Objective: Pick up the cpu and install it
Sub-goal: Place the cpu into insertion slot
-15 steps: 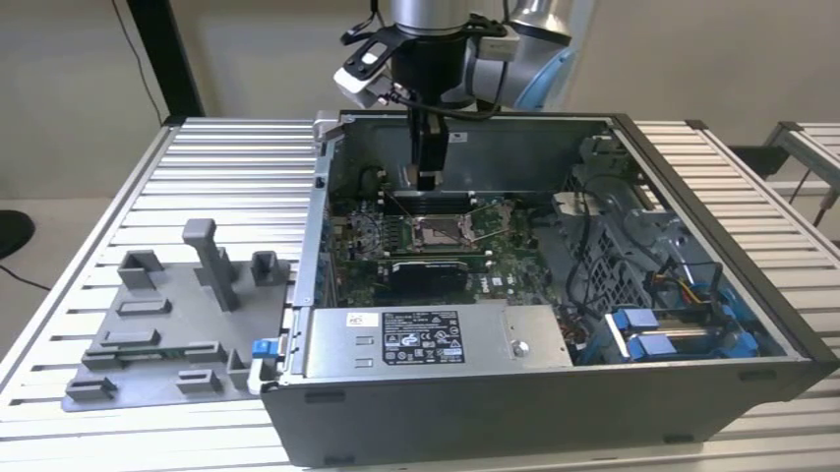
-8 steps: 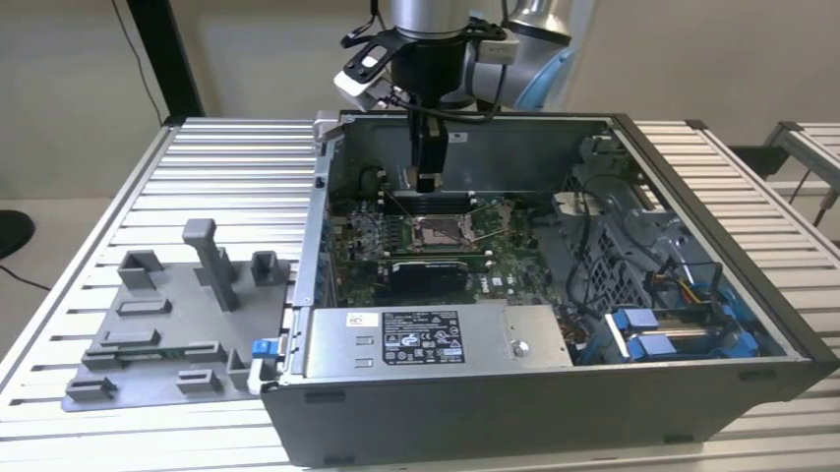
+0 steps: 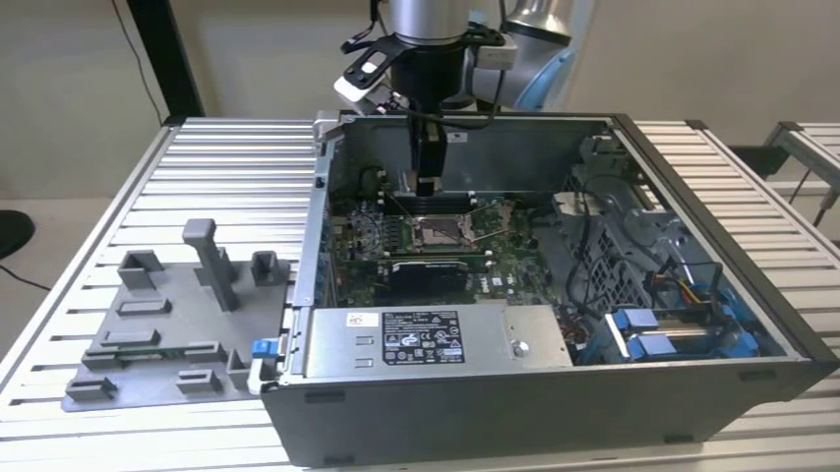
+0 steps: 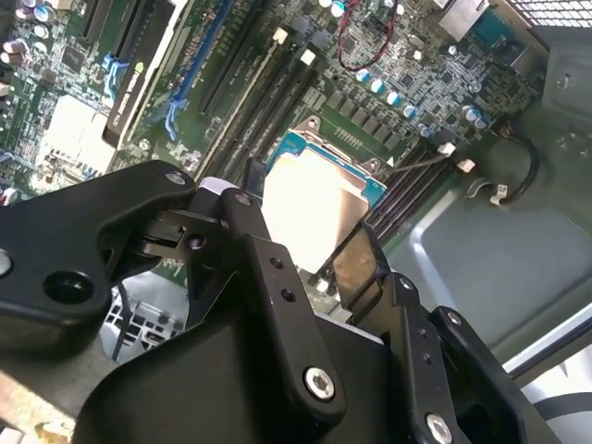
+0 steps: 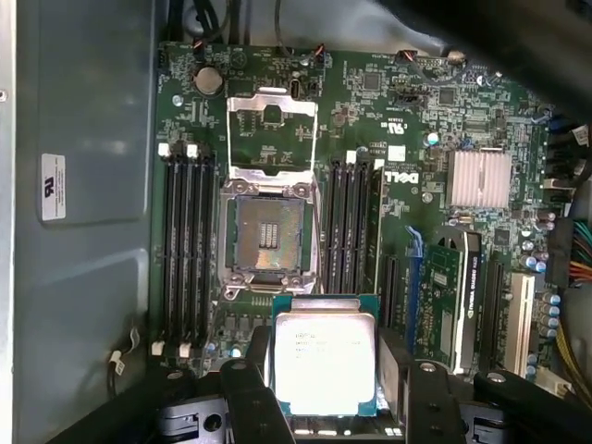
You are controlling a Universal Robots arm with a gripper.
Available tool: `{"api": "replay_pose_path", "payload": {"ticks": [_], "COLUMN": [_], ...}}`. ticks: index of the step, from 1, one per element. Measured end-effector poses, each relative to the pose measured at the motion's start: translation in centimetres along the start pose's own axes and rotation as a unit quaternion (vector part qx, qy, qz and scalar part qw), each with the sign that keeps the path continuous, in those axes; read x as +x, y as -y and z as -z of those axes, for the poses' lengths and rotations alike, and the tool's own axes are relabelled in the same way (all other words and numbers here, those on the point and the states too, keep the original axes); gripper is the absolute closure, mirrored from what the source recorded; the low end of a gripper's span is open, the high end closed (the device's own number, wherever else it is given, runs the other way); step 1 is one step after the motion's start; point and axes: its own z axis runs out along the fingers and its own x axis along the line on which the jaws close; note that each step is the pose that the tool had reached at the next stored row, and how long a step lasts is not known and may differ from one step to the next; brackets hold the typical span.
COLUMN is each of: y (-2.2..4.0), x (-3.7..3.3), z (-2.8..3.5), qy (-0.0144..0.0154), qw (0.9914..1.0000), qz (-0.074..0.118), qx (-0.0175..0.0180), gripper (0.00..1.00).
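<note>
The gripper [image 5: 326, 375] is clamped on the cpu [image 5: 324, 361]. In both wrist views the two black fingers [image 5: 395, 375] press on opposite edges of the chip, its pale metal top facing the camera and catching the light. The second wrist view shows the same hold from the side: the gripper [image 4: 305, 242] holds the cpu [image 4: 314, 208] flat above the green motherboard [image 4: 416, 83].

Just beyond the held chip lies the socket [image 5: 268, 236] with its contact field exposed, and its metal hold-down frame [image 5: 271, 129] is flipped open on the far side. Memory slots [image 5: 185, 250] run along both flanks of the socket. So the cpu is in the grip, close to the socket but not seated in it.

In the exterior view, the arm reaches down into the open computer case [image 3: 788, 369], with the gripper [image 3: 427, 185] low over the board just behind the socket [image 3: 440, 233]. Nearer the camera than the gripper sits the labelled power supply box [image 3: 434, 337]. Well off toward the exterior view's left, a grey tray [image 3: 171, 329] of holders rests on the slatted table [image 3: 236, 167].
</note>
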Motion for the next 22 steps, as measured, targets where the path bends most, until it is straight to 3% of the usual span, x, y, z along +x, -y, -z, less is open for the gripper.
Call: {"api": "replay_pose_path", "payload": {"ticks": [4, 7, 11, 13, 14, 22], "y": [0.07, 0.16, 0.18, 0.18, 0.19, 0.19], "x": [0.17, 0.61, 0.87, 0.96, 0.98, 1.48], "z": [-0.47, -0.76, -1.24, -1.32, -1.39, -2.25], "qy": [0.0004, 0.0010, 0.0045, 0.0067, 0.0076, 0.0095], "qw": [0.99997, 0.99996, 0.99992, 0.99981, 0.99976, 0.99955], "qz": [0.000, 0.000, -0.001, -0.002, -0.004, -0.019], "qx": [-0.0071, -0.0092, -0.0119, -0.0184, -0.0199, -0.0214], "gripper": [1.00, 1.00, 1.00, 1.00, 1.00, 1.00]}}
